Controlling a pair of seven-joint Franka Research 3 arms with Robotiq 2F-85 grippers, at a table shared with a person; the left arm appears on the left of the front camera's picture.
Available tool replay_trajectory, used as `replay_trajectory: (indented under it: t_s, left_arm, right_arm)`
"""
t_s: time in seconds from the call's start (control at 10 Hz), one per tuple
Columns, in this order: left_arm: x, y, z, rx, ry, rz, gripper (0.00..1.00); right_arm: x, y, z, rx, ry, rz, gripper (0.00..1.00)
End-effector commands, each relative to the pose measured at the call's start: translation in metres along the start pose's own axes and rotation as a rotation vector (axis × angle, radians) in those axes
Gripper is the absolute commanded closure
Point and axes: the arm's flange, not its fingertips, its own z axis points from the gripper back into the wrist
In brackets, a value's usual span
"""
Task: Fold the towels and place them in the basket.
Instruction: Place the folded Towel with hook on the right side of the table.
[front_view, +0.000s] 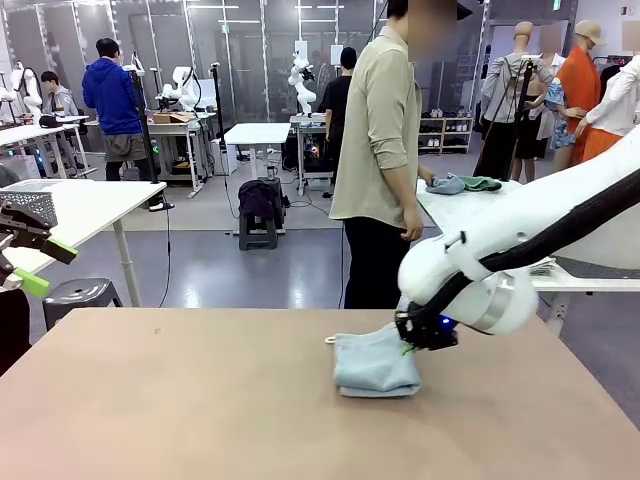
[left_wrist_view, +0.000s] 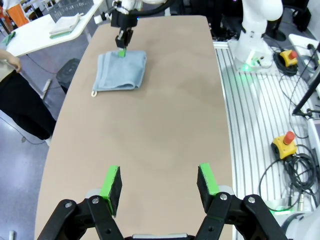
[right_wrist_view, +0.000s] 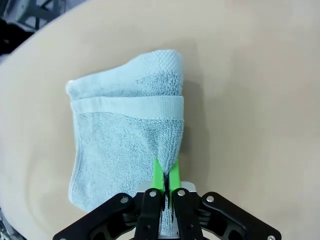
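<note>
A light blue-grey towel (front_view: 372, 364) lies folded on the brown table (front_view: 200, 400), right of the middle, its small loop pointing left. My right gripper (front_view: 411, 345) is down at the towel's right edge, shut on it. In the right wrist view the green pads (right_wrist_view: 159, 176) pinch a raised fold of the towel (right_wrist_view: 125, 130). My left gripper (front_view: 45, 266) hangs open at the far left, high off the table. Its own view has the open fingers (left_wrist_view: 111, 182) over bare tabletop, with the towel (left_wrist_view: 120, 71) and the right gripper (left_wrist_view: 121, 47) far ahead. A dark wire basket (left_wrist_view: 75, 6) stands on a white side table.
A person (front_view: 380, 150) stands at the table's far edge, turned toward a white side table (front_view: 470, 205) with more cloths (front_view: 455, 184). A folded towel (left_wrist_view: 64, 24) lies beside the basket. A grey mesh container (front_view: 25, 205) sits on the white table at the left.
</note>
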Motion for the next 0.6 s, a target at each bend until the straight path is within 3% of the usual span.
replay_trajectory:
  t_s: [0.0,0.5]
  left_arm:
    - [0.002,0.0,0.001,-0.004,-0.03,-0.022,0.23]
    - [0.002,0.0,0.001,-0.004,-0.03,-0.022,0.23]
  right_arm:
    - [0.007,-0.029,0.017,-0.012,-0.042,-0.004,0.95]
    - [0.067,-0.09,0.027,-0.091,-0.097,-0.034,0.95]
